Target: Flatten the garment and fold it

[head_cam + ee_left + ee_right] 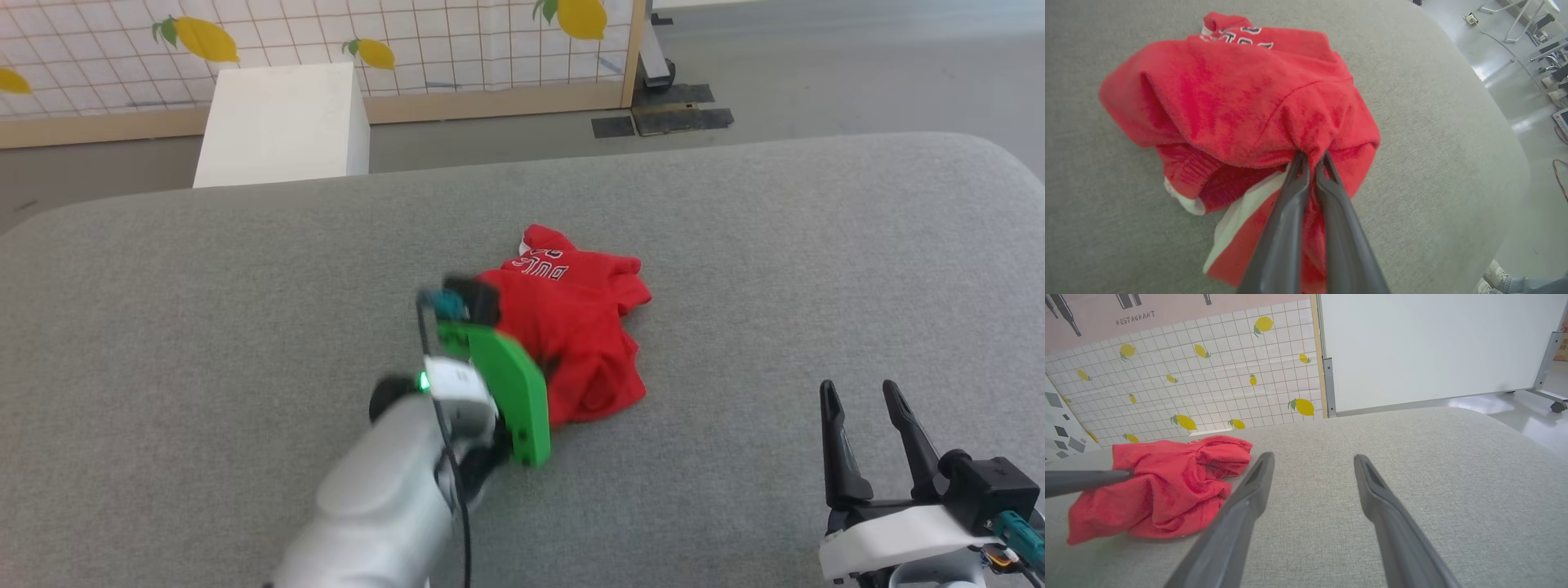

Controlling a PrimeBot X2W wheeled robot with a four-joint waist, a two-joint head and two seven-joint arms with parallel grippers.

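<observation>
The garment is a crumpled red heap with white lettering at its far end, lying mid-table. White trim shows under its near folds. My left gripper is shut on a pinch of the garment's red fabric, lifting it into a small peak. In the right wrist view the left fingers come in from the left and meet the garment. In the head view the left wrist with its green plate covers the grip. My right gripper rests at the lower right, open and empty, well right of the garment.
The grey padded table curves away at its far and right edges. Behind it stand a white box and a lemon-print partition. A whiteboard stands to the right. A person's shoes show on the floor beside the table.
</observation>
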